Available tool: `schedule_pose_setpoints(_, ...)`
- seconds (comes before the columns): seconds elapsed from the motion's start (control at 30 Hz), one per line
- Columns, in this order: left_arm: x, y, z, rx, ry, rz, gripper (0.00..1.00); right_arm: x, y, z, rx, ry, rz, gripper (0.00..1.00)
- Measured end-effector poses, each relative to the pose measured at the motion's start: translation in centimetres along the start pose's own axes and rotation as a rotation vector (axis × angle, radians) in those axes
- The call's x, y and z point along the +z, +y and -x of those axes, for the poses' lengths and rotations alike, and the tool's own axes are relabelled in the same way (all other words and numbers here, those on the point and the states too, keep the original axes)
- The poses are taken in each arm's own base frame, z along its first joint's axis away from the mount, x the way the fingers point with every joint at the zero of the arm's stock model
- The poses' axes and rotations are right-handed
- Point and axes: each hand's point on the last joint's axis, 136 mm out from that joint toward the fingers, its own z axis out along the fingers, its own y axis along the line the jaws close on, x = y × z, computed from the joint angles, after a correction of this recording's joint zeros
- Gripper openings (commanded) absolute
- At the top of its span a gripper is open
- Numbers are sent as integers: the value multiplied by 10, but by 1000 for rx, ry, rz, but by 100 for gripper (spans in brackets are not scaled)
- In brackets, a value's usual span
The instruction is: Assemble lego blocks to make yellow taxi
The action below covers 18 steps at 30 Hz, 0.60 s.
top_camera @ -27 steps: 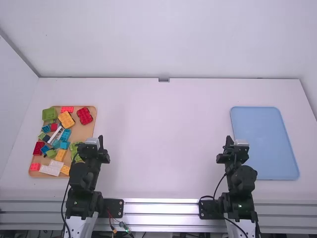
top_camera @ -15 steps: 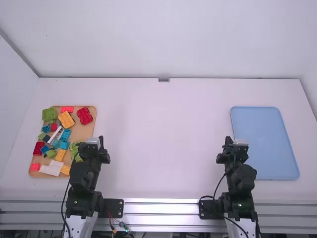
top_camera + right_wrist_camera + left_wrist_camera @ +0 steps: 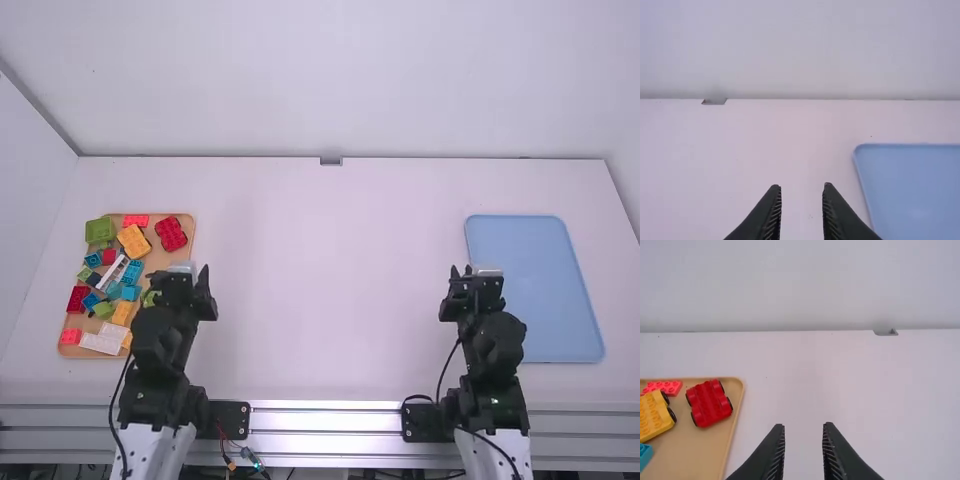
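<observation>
High view: the yellow, studded plastic wheeled base (image 3: 134,241) sat on the tan tray (image 3: 710,450), left and far of the nearer left gripper (image 3: 804,424); its jaws, like the right gripper's (image 3: 802,185), stood apart, empty.

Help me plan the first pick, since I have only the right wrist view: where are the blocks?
Observer: The blocks lie on a tan tray at the left side of the table.
Operator: For a taxi I want something yellow on wheels. Is there one?
Observer: Yes, a yellow base with black wheels lies beside a red wheeled base.
Operator: And the left gripper, is it free to grasp?
Observer: It looks so: the left gripper has its fingers apart with nothing between them.
</observation>
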Motion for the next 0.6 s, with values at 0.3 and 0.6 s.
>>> schedule_pose_setpoints(0.3,10,4,31,-3,55,22,45,13,13,27,-37,64,57,45)
schedule_pose_setpoints(0.6,35,20,63,-12,117,88,61,36,31,53,-78,127,123,62)
